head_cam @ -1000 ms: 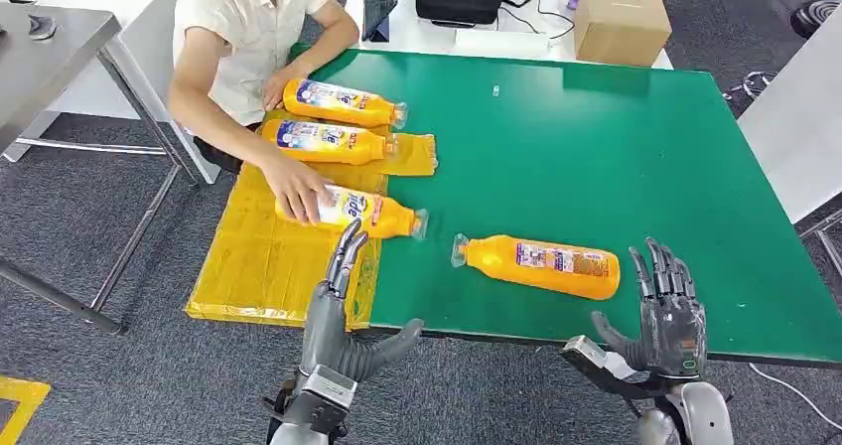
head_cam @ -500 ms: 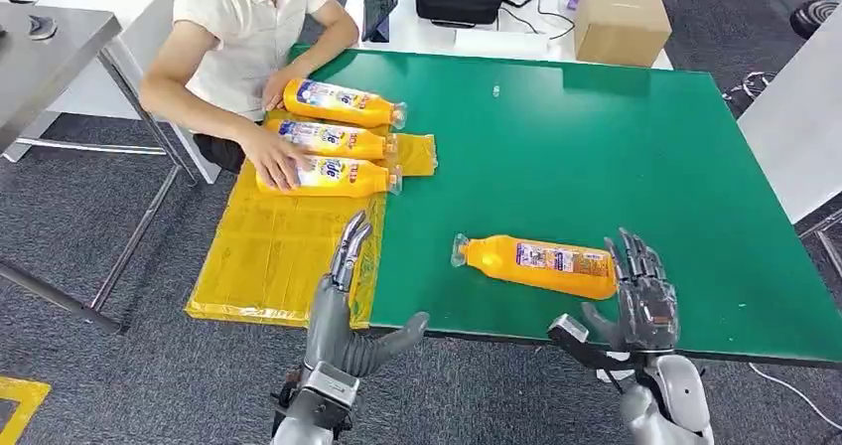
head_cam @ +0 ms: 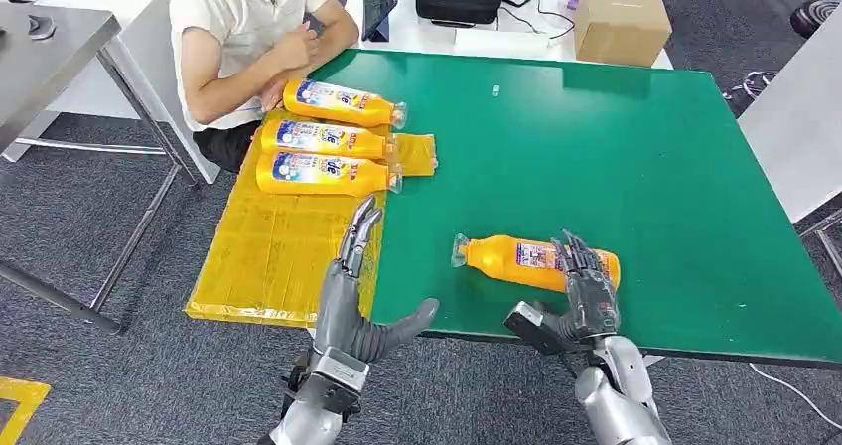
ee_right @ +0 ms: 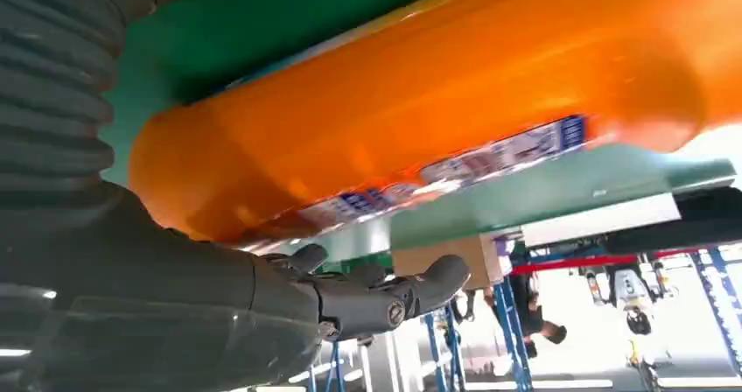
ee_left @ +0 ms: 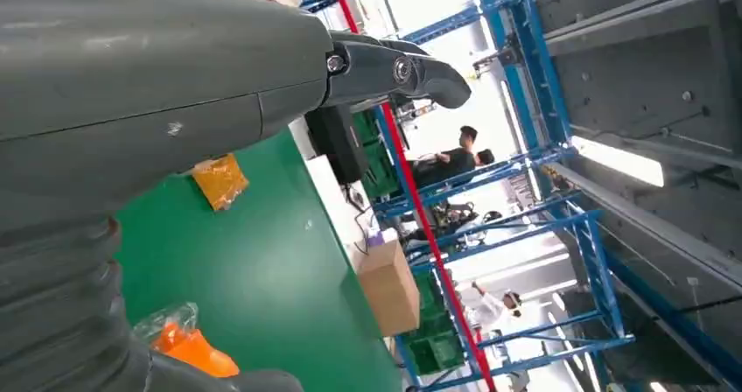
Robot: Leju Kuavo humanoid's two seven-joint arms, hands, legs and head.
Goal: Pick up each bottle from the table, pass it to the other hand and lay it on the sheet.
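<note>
Here, bottle on worktop: we see an orange bottle (head_cam: pixel 526 262) lying on its side on the green worktop (head_cam: pixel 616 147), near the front edge, neck toward the sheet.
Right hand: we see the right hand (head_cam: pixel 588 291) at the bottle's base end, fingers laid over the bottle, thumb low at the worktop's edge; in the right wrist view the bottle (ee_right: pixel 437 94) lies right against the palm. We cannot tell if the fingers have closed on it; the bottle lies flat on the worktop.
Left hand: we see the left hand (head_cam: pixel 359 291) released, fingers straight and thumb spread, holding nothing, over the seam between sheet and worktop, well apart from that bottle.
Sheet: we see a yellow sheet (head_cam: pixel 263 256) along the worktop's left side, with three bottles (head_cam: pixel 323 137) lying side by side at its far end.
Person: a person (head_cam: pixel 243 38) sits at the far left corner, hands drawn in off the bottles.
</note>
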